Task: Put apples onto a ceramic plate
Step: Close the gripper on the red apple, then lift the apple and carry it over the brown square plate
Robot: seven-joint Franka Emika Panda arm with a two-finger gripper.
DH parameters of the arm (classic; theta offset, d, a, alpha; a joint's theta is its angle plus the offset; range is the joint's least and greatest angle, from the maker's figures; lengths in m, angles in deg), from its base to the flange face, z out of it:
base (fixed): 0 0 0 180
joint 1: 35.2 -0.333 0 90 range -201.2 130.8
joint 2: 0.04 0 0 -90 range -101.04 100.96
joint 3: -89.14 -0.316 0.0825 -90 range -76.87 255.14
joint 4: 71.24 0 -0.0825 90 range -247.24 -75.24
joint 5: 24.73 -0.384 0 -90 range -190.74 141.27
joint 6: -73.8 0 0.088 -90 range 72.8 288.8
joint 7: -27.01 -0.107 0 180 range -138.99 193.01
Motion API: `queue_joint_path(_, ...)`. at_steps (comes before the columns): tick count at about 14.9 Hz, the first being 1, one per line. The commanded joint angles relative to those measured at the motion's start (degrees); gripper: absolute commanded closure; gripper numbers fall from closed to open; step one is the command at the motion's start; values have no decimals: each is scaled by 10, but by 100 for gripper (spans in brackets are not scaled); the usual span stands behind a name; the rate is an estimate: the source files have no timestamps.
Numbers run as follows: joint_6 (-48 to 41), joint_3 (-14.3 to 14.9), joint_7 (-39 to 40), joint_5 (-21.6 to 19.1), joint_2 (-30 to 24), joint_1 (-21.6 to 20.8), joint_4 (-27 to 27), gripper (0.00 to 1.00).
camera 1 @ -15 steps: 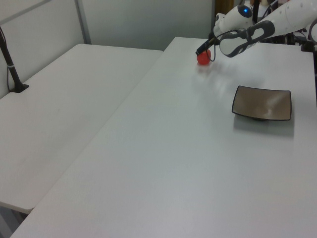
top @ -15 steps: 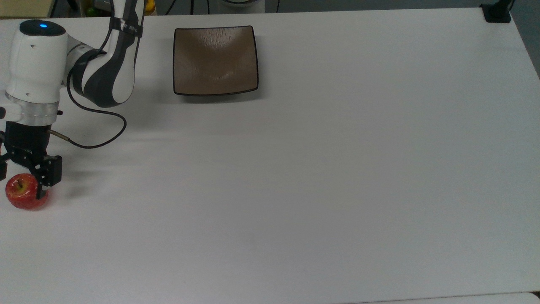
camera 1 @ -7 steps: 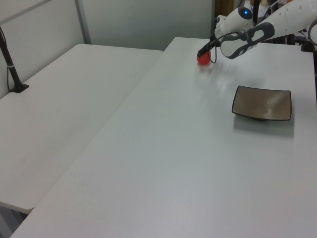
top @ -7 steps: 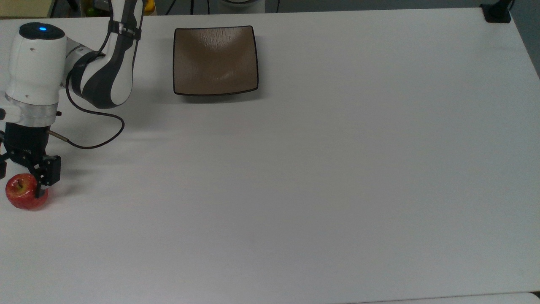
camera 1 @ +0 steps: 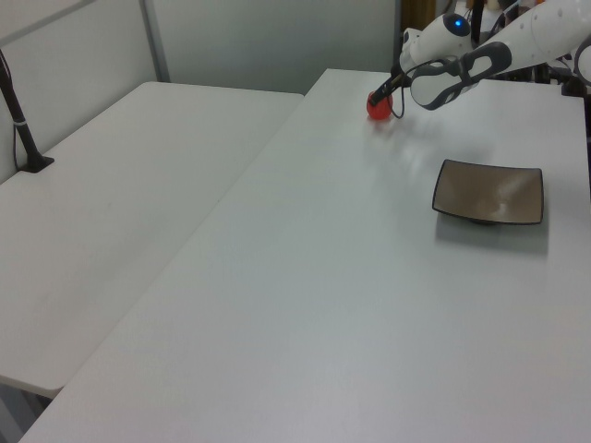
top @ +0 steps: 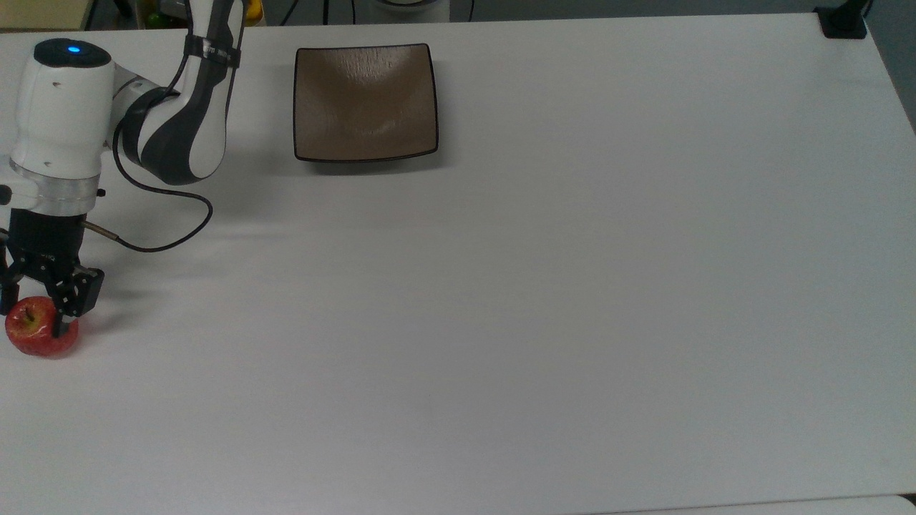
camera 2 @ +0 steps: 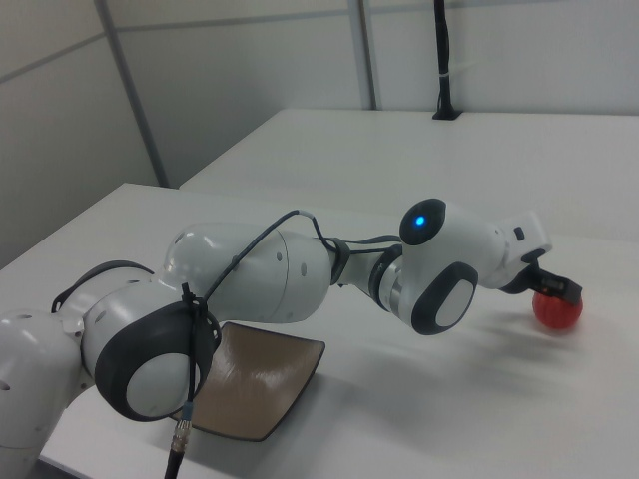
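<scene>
At the far left edge of the top view, the gripper (top: 32,323) is lowered over the apple (top: 32,332), its black fingers (top: 66,304) set on either side of the fruit; whether they are pressed against it cannot be told. The apple is seen resting on the white table (top: 544,286), its stem upward. In the right view the apple (camera 2: 556,310) sits at the right of the frame, beneath the gripper. The ceramic plate (top: 365,146) lies well apart, near the top of the top view, left of centre.
</scene>
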Motion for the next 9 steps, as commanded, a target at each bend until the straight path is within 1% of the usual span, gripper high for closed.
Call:
queue_joint_path(1, 5, 4, 6, 4, 0, -8, -3, 73)
queue_joint_path(3, 3, 3, 4, 2, -24, -8, -19, 73)
queue_joint_path(6, -3, -4, 2, -6, -89, -10, -59, 72)
queue_joint_path(8, -28, -9, -4, -7, -124, -14, -76, 72)
queue_joint_path(9, -50, -10, -11, -7, -140, -22, -77, 72)
